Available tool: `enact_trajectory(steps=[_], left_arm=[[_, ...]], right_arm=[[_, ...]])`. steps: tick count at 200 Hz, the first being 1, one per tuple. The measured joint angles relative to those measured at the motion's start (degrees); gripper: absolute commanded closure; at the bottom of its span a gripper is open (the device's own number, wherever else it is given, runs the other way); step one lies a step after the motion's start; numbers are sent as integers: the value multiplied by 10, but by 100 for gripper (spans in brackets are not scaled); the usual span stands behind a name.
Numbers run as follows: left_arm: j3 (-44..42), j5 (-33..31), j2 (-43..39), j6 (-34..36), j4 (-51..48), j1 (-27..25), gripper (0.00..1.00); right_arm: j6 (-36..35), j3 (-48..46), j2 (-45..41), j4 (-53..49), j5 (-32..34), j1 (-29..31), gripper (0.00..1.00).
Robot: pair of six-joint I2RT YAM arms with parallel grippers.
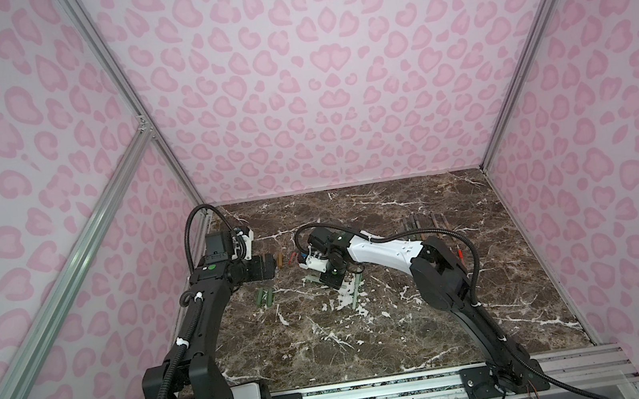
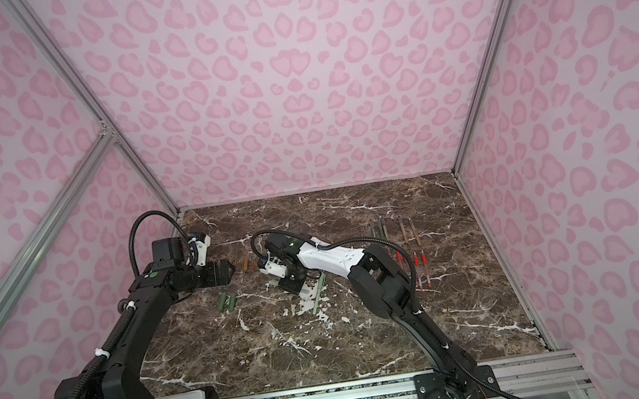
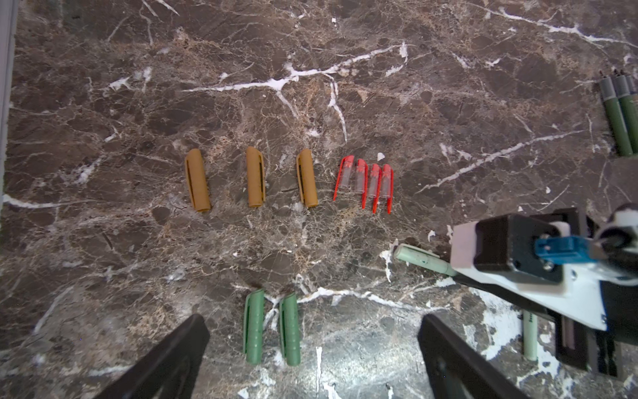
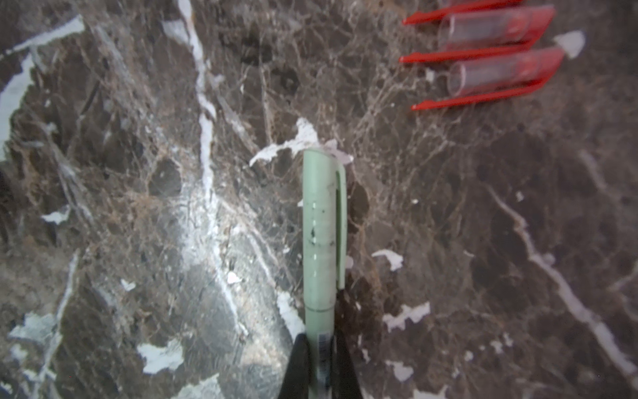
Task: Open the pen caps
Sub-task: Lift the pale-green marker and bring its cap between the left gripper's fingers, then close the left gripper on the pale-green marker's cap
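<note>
Top views: The left gripper (image 1: 266, 267) hangs over the far left of the brown marble surface (image 1: 410, 331). The right gripper (image 1: 330, 281) sits low near the middle. These views best show the uncapped pen bodies. A row of dark and brown pen bodies (image 2: 395, 230) lies far right, with red pen bodies (image 2: 421, 269) nearer the front; their long axes run front to back. A second pale green pen (image 2: 319, 293) lies just beside the right gripper.

Left wrist view: The left gripper (image 3: 312, 321) has its jaws wide apart and holds nothing. Loose caps lie flat with parallel long axes. There are three tan-brown plastic caps (image 3: 255, 178) spaced apart and four translucent red clip caps (image 3: 360, 179) packed side by side. Two sage green caps (image 3: 253, 328) lie between the finger tips.

Right wrist view: The right gripper (image 4: 322, 366) is clamped on the barrel of a pale mint-green pen (image 4: 319, 224). The pen's cap is on, and the capped end points away from the gripper. The red caps lie crosswise to it. Whether the pen is lifted cannot be told.
</note>
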Motion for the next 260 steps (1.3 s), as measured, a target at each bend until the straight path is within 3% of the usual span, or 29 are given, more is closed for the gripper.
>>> enact_trajectory(steps=[35, 76, 122, 162, 225, 251, 260], left_arm=[[17, 58, -4, -20, 1, 1, 0], [27, 147, 0, -96, 19, 2, 3], [14, 261, 19, -201, 81, 2, 15], [13, 298, 42, -249, 116, -5, 24], [34, 307, 79, -270, 123, -33, 47], [45, 306, 88, -272, 125, -36, 62], [46, 306, 89, -274, 124, -36, 72]], right_arm=[[22, -26, -55, 10, -13, -2, 97], [110, -102, -136, 117, -42, -9, 96], [236, -176, -179, 263, -52, -8, 97], [335, -222, -202, 371, -53, -5, 98], [386, -208, -197, 425, -62, 15, 98], [388, -202, -194, 427, -68, 19, 98], [388, -202, -194, 429, -68, 19, 98]])
